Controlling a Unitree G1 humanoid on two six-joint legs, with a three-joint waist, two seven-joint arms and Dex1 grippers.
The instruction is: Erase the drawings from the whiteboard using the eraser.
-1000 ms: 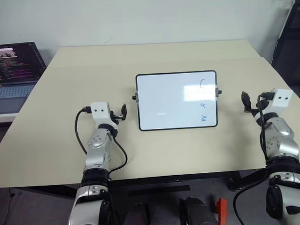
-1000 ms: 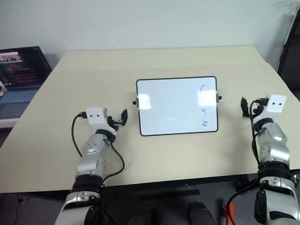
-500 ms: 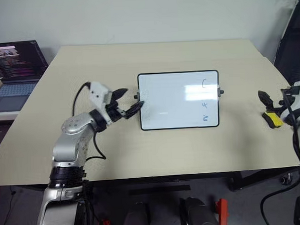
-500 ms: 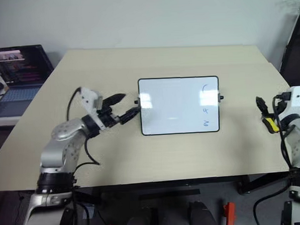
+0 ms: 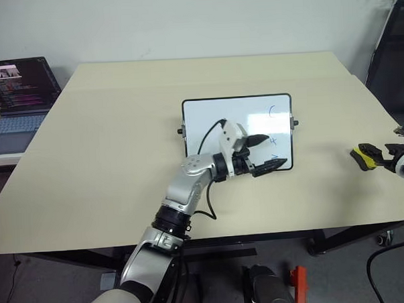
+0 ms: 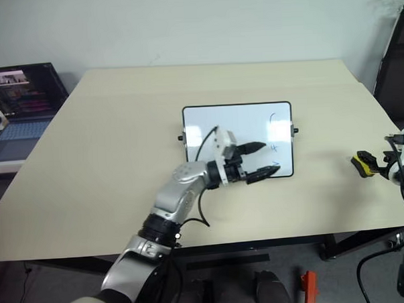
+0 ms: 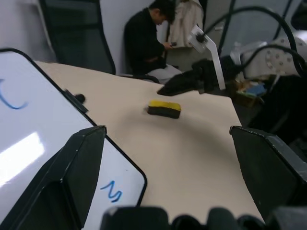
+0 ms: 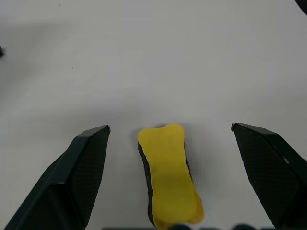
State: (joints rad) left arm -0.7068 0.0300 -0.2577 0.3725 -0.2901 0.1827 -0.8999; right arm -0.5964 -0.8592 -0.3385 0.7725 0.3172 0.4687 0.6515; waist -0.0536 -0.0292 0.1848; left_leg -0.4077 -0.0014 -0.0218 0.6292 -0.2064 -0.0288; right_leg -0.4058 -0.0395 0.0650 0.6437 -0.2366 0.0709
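Right gripper (image 8: 169, 177) is spread wide, grasping nothing — the eraser (image 8: 168, 179) lies between its fingers on the table (image 5: 121, 141), right of the whiteboard (image 5: 220, 117). Lower squarely, then clamp its long sides.

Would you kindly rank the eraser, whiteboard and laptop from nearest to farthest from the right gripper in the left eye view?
From the right gripper:
1. Eraser, on the table beside its fingertips.
2. Whiteboard, at the table's middle.
3. Laptop, off the table's far-left edge.
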